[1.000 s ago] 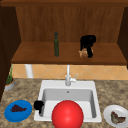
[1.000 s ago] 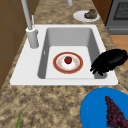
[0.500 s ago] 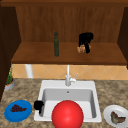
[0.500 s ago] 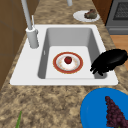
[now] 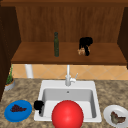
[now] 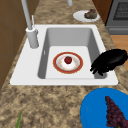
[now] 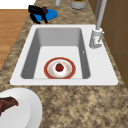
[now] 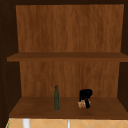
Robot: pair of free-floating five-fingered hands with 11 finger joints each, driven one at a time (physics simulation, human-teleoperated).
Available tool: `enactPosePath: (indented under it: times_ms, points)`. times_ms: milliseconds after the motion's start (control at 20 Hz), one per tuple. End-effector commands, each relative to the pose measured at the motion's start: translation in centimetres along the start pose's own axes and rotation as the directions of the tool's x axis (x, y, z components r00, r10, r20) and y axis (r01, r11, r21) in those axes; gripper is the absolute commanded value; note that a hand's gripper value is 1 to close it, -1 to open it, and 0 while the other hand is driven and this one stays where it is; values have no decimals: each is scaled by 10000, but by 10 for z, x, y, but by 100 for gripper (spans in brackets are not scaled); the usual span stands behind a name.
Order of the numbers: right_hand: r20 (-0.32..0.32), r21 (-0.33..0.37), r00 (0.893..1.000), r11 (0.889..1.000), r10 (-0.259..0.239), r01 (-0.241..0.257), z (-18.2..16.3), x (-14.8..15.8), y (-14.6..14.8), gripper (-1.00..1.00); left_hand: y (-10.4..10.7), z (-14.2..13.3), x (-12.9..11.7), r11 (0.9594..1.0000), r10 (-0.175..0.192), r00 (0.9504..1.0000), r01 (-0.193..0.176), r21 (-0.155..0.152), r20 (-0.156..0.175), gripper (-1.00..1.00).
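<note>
The right hand (image 5: 85,44) is up on the lower wooden shelf (image 5: 37,56) of the wall cabinet, its fingers pointing down and curled about a small tan, lumpy object (image 5: 81,51) that the hand holds; what that object is cannot be told. In the upper view the same right hand (image 8: 85,96) hangs just above and slightly to the right of the tan object (image 8: 81,104), and the thing is held in the fingers, a little toward the hand's left. The object is squat, with no clear long axis. A tall dark green glass bottle (image 5: 56,44) stands upright on the same shelf, well apart to the left of the hand. The left hand (image 5: 38,105) hovers low at the front left corner of the white sink (image 5: 50,86), far from the shelf; in the left side view it (image 6: 110,61) shows fingers relaxed and slightly bent, holding nothing, over the sink rim. Beside it lies a round blue plate (image 5: 11,115) with dark purple grapes (image 5: 17,108). The right hand is by far the nearer to the tan object.
</note>
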Motion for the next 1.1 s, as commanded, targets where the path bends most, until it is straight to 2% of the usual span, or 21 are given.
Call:
enactPosePath:
  times_ms: [0, 300, 400, 650, 850, 1000, 1050]
  points:
    - [111, -614, 9999, 9980, 121, -114, -25, -16, 18, 100, 0, 0, 0, 10000, 0, 10000, 0, 0, 0, 0]
    - [2, -987, 10000, 9951, 67, -66, -66, -33, 53, 100, 0, 0, 0, 10000, 0, 10000, 0, 0, 0, 0]
    - [-33, -853, 9998, 9961, 217, -219, -88, -36, 61, 100, 0, 0, 0, 10000, 0, 10000, 0, 0, 0, 0]
    - [-29, -768, 9998, 9968, 210, -211, -133, -48, 83, 100, 0, 0, 0, 10000, 0, 10000, 0, 0, 0, 0]
    - [666, 231, 9952, 9973, -718, 704, -153, -68, 61, 100, 0, 0, 0, 10000, 0, 10000, 0, 0, 0, 0]
    - [1255, 1291, 9848, 9862, -1199, 1036, -170, -77, 52, 100, 0, 0, 0, 10000, 0, 10000, 0, 0, 0, 0]
    - [1374, 1805, 9813, 9775, -1346, 1088, -178, -78, 57, 100, 0, 0, 0, 10000, 0, 10000, 0, 0, 0, 0]
